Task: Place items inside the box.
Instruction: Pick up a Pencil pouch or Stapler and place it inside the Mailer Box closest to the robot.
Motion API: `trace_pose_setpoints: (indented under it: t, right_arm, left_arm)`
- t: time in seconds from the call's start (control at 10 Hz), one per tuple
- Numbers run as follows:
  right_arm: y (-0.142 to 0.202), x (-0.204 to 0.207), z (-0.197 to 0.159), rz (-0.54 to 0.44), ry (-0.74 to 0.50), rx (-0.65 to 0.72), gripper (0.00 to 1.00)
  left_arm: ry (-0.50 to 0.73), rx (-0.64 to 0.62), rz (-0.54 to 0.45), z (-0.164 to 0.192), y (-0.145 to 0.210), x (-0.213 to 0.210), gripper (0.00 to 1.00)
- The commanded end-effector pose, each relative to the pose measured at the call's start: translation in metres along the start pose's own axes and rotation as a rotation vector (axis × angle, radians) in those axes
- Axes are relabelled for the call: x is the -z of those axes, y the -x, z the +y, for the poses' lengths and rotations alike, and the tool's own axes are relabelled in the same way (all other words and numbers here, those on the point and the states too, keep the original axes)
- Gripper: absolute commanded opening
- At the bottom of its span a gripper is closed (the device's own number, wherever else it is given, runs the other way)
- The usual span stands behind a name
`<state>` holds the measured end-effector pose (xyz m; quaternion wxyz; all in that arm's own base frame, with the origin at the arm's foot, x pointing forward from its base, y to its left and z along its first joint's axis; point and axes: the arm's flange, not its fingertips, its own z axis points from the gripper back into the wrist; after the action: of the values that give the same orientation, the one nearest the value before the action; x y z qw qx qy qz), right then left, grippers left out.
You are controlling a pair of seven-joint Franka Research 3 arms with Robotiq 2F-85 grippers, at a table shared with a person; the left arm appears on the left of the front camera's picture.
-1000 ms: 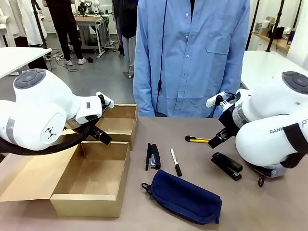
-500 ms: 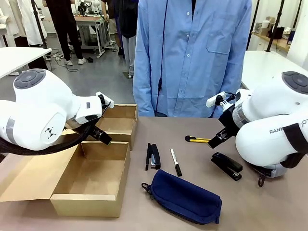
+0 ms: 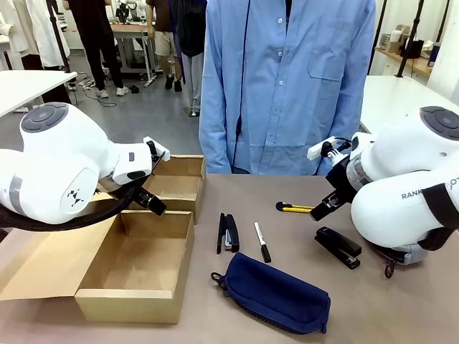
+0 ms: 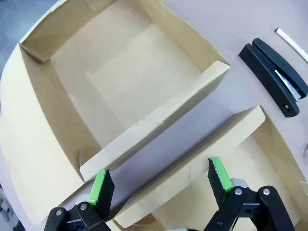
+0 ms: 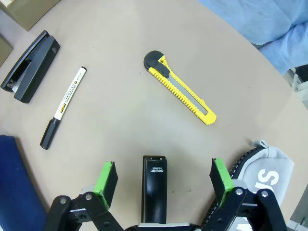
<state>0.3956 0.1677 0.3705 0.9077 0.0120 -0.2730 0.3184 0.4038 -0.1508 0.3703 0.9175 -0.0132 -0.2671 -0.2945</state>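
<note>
Right fingers point(image 5: 107, 179) straddle a stapler point(image 5: 154, 185)
Open and empty, they flank it at bottom centre, its long axis running up-frame between them; left fingers point(image 4: 102, 185), also open, hover over the box point(image 4: 159, 120).

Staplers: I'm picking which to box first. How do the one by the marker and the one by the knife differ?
The stapler by the marker lies front to back on the table and shows a metal strip; the stapler by the knife lies aslant, black top up. The first is nearer the box; the second sits under the open right hand. Both are black.
</note>
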Motion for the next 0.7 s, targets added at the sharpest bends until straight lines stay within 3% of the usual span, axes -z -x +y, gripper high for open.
trace_pose_setpoints:
  t: [0.0, 0.2, 0.4, 0.6]
  right_arm:
    - [0.000, 0.000, 0.000, 0.000, 0.000, 0.001, 1.00]
    - [0.000, 0.000, 0.000, 0.000, 0.000, 0.000, 1.00]
    - [-0.009, -0.081, -0.021, 0.015, -0.062, 0.049, 1.00]
    - [0.004, -0.182, -0.046, -0.070, -0.114, 0.232, 1.00]
  left_arm:
    - [0.000, 0.000, 0.000, 0.000, 0.000, 0.000, 1.00]
    - [0.000, 0.000, 0.000, 0.000, 0.000, 0.000, 1.00]
    - [0.113, 0.020, -0.099, 0.006, -0.012, -0.083, 1.00]
    - [0.187, -0.120, -0.109, 0.019, -0.013, -0.177, 1.00]
